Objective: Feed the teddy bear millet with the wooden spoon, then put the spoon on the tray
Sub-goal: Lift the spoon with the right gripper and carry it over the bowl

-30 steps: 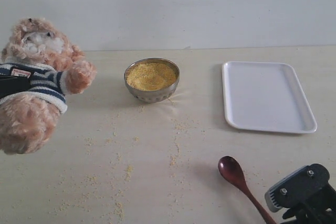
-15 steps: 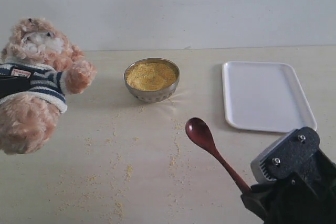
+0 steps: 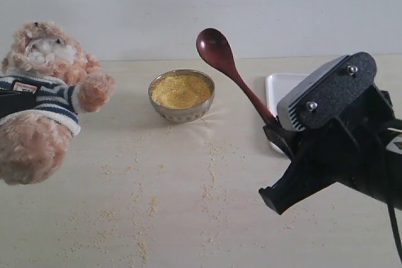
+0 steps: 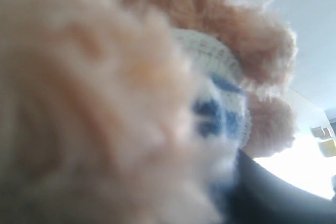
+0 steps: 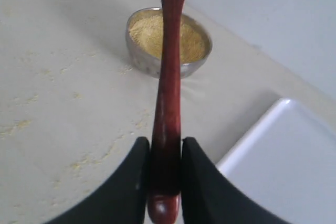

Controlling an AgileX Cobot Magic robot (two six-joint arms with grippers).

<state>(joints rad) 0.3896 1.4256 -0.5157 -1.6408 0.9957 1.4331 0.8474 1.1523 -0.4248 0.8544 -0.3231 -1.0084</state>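
Now the right gripper (image 5: 166, 145) is clamped on the handle of the wooden spoon (image 3: 215, 47), whose bowl is raised just right of the millet (image 3: 181, 90). The teddy bear (image 3: 47, 67) sits far left. Whether the left gripper (image 3: 11, 101) grasps it cannot be told.

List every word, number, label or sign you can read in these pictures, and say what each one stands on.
No text can be read in any view.
The crest badge on the teddy bear: too small and blurred to read.
The metal bowl, tray and wooden spoon: no markings show.
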